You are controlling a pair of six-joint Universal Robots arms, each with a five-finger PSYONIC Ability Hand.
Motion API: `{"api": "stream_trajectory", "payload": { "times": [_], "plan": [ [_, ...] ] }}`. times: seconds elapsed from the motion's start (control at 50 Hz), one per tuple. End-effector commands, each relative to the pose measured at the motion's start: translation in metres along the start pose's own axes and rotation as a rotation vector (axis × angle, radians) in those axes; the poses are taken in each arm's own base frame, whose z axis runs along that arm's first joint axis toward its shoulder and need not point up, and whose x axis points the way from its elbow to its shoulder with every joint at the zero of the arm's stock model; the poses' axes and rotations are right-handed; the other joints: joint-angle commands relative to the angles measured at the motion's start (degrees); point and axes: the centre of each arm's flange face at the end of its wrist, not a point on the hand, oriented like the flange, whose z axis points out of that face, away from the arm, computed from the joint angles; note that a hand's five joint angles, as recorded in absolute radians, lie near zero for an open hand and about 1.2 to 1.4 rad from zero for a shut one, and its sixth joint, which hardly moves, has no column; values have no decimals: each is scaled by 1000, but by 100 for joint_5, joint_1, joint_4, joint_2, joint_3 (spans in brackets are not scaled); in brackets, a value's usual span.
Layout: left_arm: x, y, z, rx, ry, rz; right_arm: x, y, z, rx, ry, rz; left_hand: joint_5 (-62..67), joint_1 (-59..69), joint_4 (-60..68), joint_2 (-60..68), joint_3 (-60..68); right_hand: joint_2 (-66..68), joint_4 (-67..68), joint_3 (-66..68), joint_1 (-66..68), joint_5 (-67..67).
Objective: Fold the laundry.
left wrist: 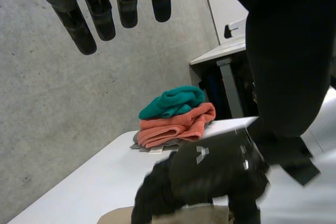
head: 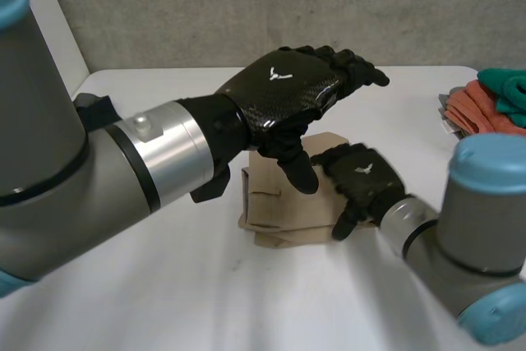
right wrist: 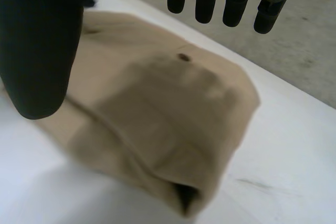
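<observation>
Tan folded cloth point(head: 278, 215) under left hand point(head: 283, 92) & by right hand point(head: 363, 177); fingers of both straight, released

Arms: 2; left arm point(head: 82, 170) at the left of the head view, right arm point(head: 472, 236) at its lower right.
Hands: 2; left hand point(head: 283, 92), right hand point(head: 362, 178).
Tan garment point(head: 275, 207): 1, folded, centre of the frame.
Teal cloth point(head: 505, 88): 1, right edge, top of the pile.
Orange cloth point(head: 481, 113): several folded layers visible; whether it is a single piece cannot be told.
Grey cloth point(head: 446, 108): 1, under the pile.
Table point(head: 164, 285): 1.
</observation>
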Motion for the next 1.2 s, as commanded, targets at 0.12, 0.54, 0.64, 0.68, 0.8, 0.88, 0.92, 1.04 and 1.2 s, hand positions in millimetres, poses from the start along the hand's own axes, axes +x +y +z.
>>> {"api": "stream_trajectory", "payload": {
  "times": [0.12, 0.54, 0.64, 0.68, 0.8, 0.88, 0.92, 1.04, 1.2],
  "plan": [
    [2, -12, -6, -33, 51, -36, -41, 28, 8, 51, 35, -182, -249, -91, -178, -164, -214, -35, -68, -55, -90, -128],
    [-2, -2, -6, -8, 34, -29, -37, 36, 47, 163, 96, -269, -249, -91, -178, -164, -214, 2219, 2185, 2199, 2163, 2126],
    [-4, -2, -7, -7, 26, -35, -33, 41, 57, 147, 107, -274, -249, -91, -178, -164, -214, 2722, 2689, 2702, 2667, 2630],
    [-4, -2, -8, -7, 25, -38, -32, 41, 59, 150, 108, -277, -249, -91, -178, -164, -214, 3260, 3226, 3239, 3204, 3167],
    [-7, -3, -10, -4, 14, -39, -18, 20, 69, 236, 168, -279, -249, -91, -178, -164, -214, 6848, 6814, 6828, 6792, 6755],
    [-9, -10, -13, 18, 3, -26, 9, -24, 72, 390, 248, -267, -249, -91, -178, -164, -214, 6848, 6814, 6828, 6792, 6755],
    [-10, -13, -14, 27, 0, -20, 20, -41, 74, 444, 273, -263, -249, -91, -178, -164, -214, 6848, 6814, 6828, 6792, 6755],
    [-14, -32, -19, 84, -28, 0, 79, -97, 84, 563, 362, -255, -249, -91, -178, -164, -214, 6848, 6814, 6828, 6792, 6755],
    [-18, -52, -22, 161, -63, -9, 199, -166, 72, 741, 531, -214, -249, -91, -178, -164, -214, 6848, 6814, 6828, 6792, 6755]
  ]
}}
